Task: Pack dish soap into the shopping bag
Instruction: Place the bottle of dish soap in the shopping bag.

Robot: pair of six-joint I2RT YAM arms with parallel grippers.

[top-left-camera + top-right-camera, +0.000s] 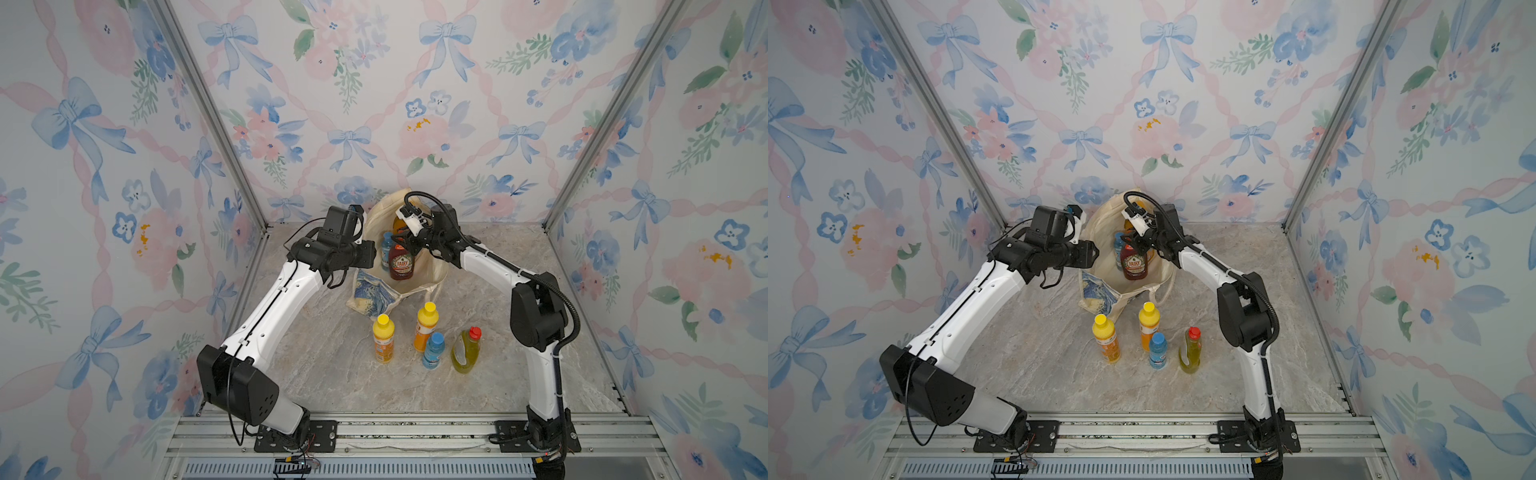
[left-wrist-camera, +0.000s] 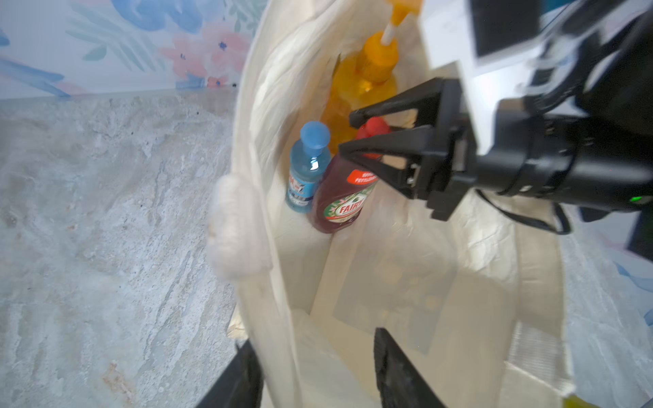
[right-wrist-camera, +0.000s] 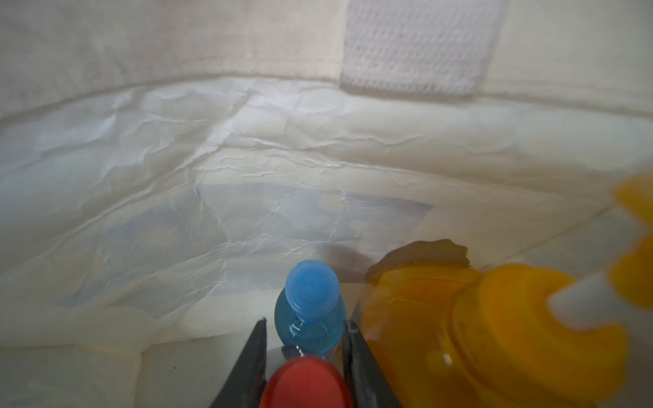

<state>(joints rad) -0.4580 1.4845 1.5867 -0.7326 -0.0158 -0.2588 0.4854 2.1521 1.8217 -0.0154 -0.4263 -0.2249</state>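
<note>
**Inside the tote, the dark-red bottle is going down**

Inside the shopping bag (image 1: 376, 226), just beside the small blue bottle (image 2: 304, 169) and in front of the big orange pump bottle (image 2: 360, 83), the dark-red bottle (image 2: 344, 203) is hanging from the right pincer (image 2: 357, 133). That pincer is clenching the red cap and neck. The bottle is tilting, and I cannot tell whether its base is touching the bag's floor.

At the bag's rim the left pincer (image 2: 314, 353) is moving and opening, one finger outside the cloth and one inside, pinching nothing.

In front of the bag, four more bottles are waiting on the table (image 1: 332, 374). They are one orange yellow-capped bottle (image 1: 382, 340), its twin (image 1: 424, 328), a second blue bottle (image 1: 433, 351) and the yellow-green bottle (image 1: 465, 351).

So we're looking at three in and four to go, by my reckoning. The placing looks nearly finished. To do it well, the right arm should be straightening the bottle and seating its base flat before letting go. Then it should be lifting straight up through the mouth. With nothing holding the rim, dragging the cloth could be pulling the bag over.
</note>
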